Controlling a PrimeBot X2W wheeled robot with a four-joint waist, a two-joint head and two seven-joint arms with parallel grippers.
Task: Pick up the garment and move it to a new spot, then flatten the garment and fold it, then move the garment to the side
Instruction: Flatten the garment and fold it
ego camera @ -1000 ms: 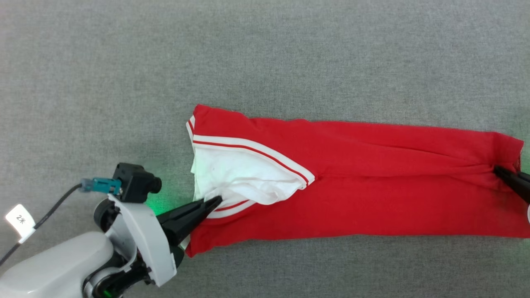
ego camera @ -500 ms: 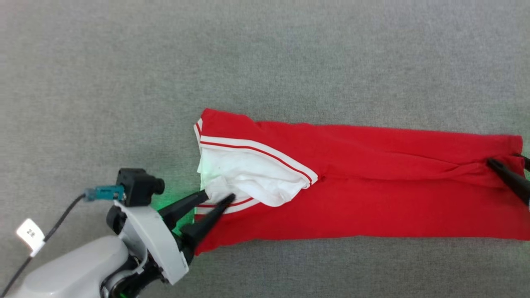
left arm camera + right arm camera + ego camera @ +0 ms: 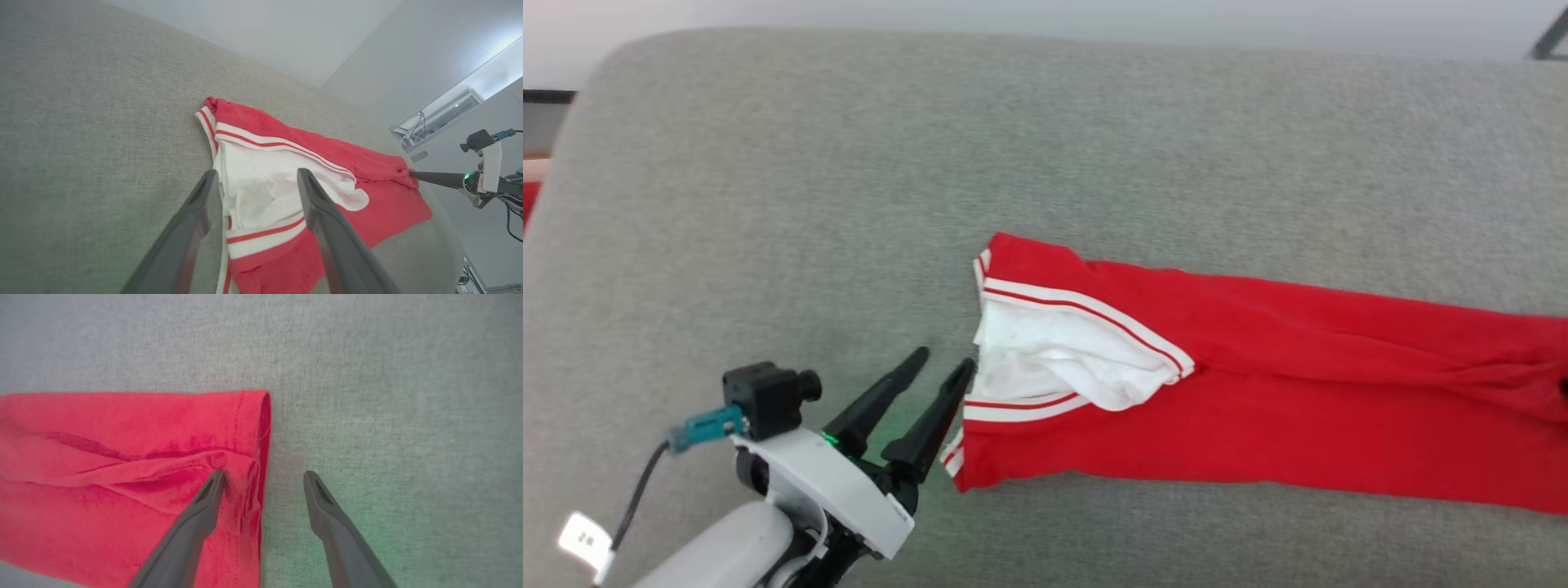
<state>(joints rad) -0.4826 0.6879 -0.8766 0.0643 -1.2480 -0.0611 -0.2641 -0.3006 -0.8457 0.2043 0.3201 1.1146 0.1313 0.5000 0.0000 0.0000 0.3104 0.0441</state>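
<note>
On grey fabric surface (image 3: 768, 204): garment (image 3: 1298, 416) folded lengthwise.

Shirt (image 3: 1258, 425): solid red body. Sleeve (image 3: 1062, 359) at its left end: white, edged with white-and-red striped trim (image 3: 1086, 306). Cushion (image 3: 768, 204) beneath the shirt: plain mottled grey weave. On the left gripper (image 3: 944, 358) beside the shirt: black fingers (image 3: 931, 412), white housing (image 3: 833, 490), green light (image 3: 832, 439).
</note>
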